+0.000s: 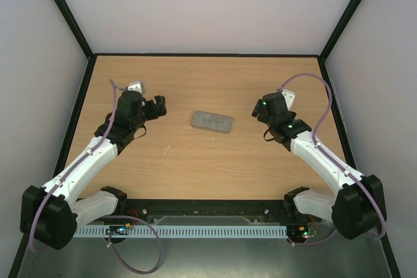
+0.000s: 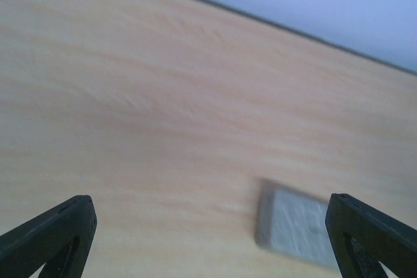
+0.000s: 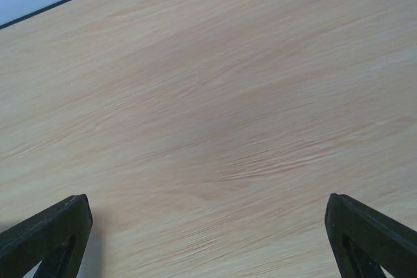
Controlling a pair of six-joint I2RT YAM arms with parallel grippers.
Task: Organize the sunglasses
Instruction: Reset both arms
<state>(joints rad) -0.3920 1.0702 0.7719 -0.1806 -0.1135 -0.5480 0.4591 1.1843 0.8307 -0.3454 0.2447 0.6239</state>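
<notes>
No sunglasses show in any view. A grey rectangular case (image 1: 212, 122) lies shut in the middle of the wooden table. It also shows in the left wrist view (image 2: 293, 224), blurred, low and right between my fingers. My left gripper (image 1: 158, 106) is open and empty, above the table to the left of the case. My right gripper (image 1: 258, 109) is open and empty, to the right of the case. The right wrist view holds only bare wood between the two fingertips (image 3: 52, 229).
The wooden table (image 1: 208, 167) is bounded by black frame rails and white walls at the back and sides. The arm bases and a cable rail (image 1: 208, 229) sit at the near edge.
</notes>
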